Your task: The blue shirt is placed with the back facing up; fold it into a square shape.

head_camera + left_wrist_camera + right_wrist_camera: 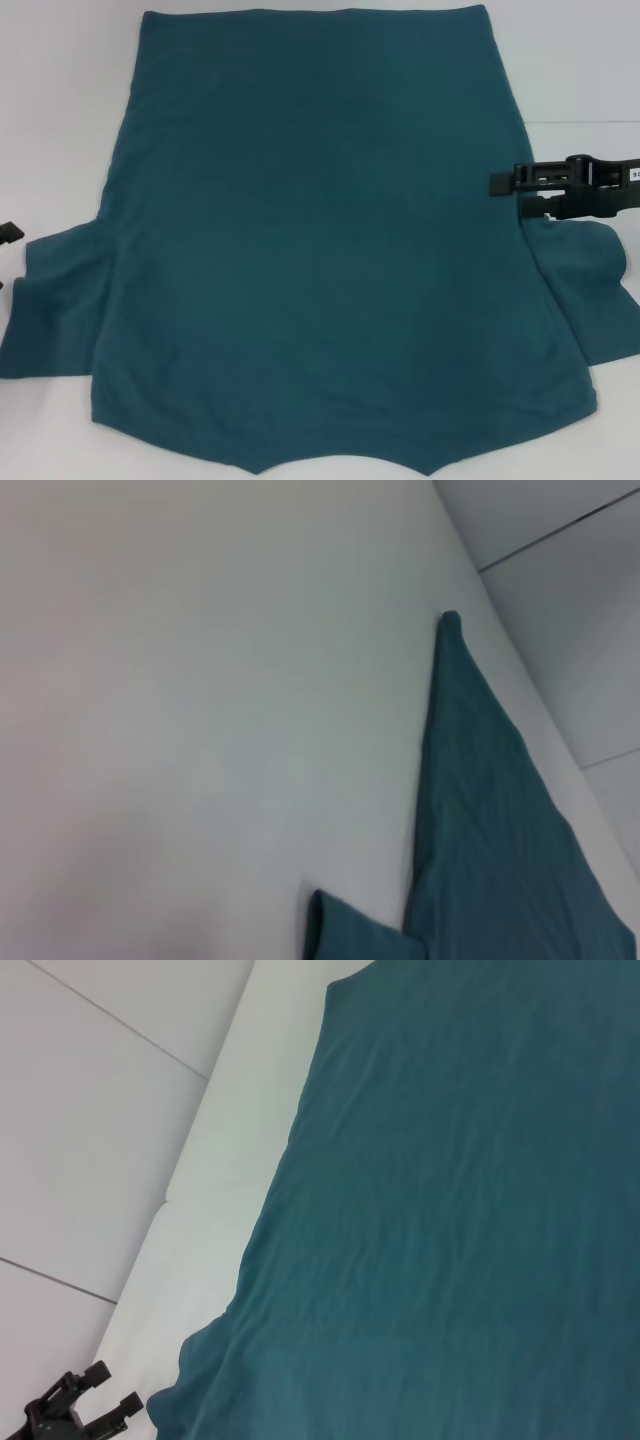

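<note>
One blue shirt (320,250) lies flat, plain back up, filling the middle of the white worktop (60,120), its long axis running from the near edge to the far edge. Two grippers show. The right gripper (497,183) hovers at the shirt's right side edge, above the right sleeve, fingers slightly apart and empty. The left gripper (8,233) barely peeks in at the left edge; I cannot tell its jaw state. The right is nearer the cloth.
</note>
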Controlling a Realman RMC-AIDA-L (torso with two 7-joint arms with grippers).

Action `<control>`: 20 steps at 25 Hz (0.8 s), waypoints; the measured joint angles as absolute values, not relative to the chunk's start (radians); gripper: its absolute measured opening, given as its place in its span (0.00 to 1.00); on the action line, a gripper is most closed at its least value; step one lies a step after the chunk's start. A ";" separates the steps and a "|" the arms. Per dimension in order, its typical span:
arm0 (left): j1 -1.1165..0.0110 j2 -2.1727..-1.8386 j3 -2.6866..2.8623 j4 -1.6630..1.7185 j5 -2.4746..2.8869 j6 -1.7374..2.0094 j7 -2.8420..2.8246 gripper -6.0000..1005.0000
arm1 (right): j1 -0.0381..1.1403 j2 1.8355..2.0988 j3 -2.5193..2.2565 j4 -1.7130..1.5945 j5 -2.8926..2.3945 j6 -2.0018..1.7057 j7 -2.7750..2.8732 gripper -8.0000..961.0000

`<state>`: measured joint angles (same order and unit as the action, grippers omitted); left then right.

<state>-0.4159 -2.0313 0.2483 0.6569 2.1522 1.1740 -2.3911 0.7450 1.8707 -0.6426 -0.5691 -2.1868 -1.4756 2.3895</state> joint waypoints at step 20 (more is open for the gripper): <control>-0.426 -2.035 0.291 0.591 2.152 1.132 -2.322 0.93 | 0.736 1.870 -0.634 -0.569 -2.186 -1.467 2.390 0.98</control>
<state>-0.4263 -2.0350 0.2908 0.5913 2.1522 1.1319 -2.3222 0.7360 1.8704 -0.6340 -0.5691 -2.1859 -1.4669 2.3899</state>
